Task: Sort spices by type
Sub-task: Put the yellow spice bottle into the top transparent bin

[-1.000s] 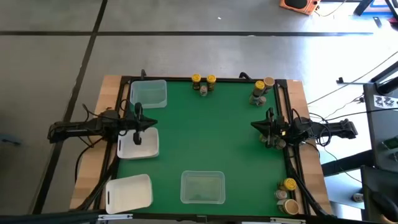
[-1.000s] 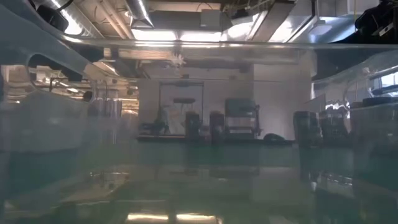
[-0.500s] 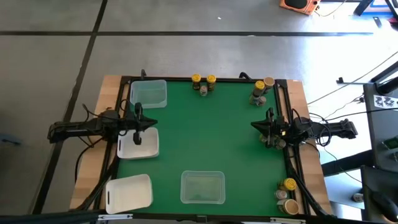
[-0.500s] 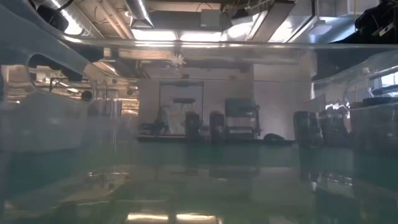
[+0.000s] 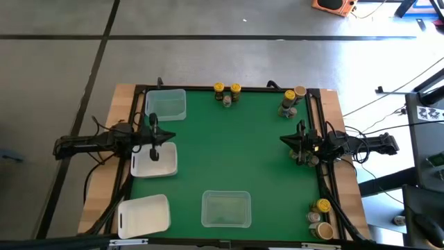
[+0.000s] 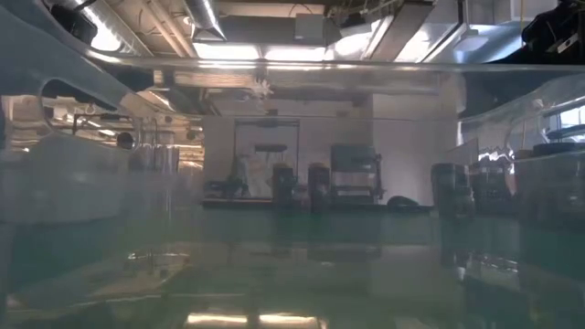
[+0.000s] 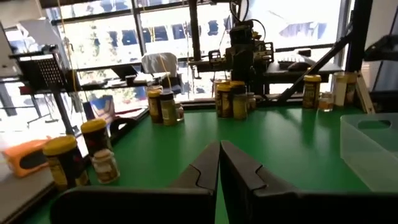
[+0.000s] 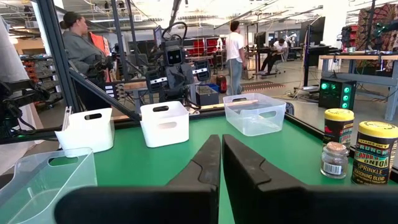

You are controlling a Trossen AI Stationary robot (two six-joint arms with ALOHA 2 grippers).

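The spices are small jars standing on their bases in groups on the green mat (image 5: 236, 153). Yellow-lidded ones stand at the far edge (image 5: 227, 90). More stand at the far right corner (image 5: 291, 98), at the near right corner (image 5: 320, 217) and beside the right arm (image 5: 301, 157). My left gripper (image 5: 171, 137) is shut and points level over the mat's left side, above a white tray (image 5: 154, 161). My right gripper (image 5: 283, 139) is shut and level at the right side. Each wrist view shows its own fingers closed with nothing between them: left (image 7: 219, 155), right (image 8: 221, 152).
A clear tray (image 5: 165, 104) stands at the far left, a second white tray (image 5: 143, 214) at the near left and a clear tray (image 5: 225, 209) at the near middle. The mat's centre is bare. People (image 8: 235, 53) stand in the room beyond the table.
My left gripper has rolled slightly about the line it points along, staying in place and shut. Nothing else has moved.
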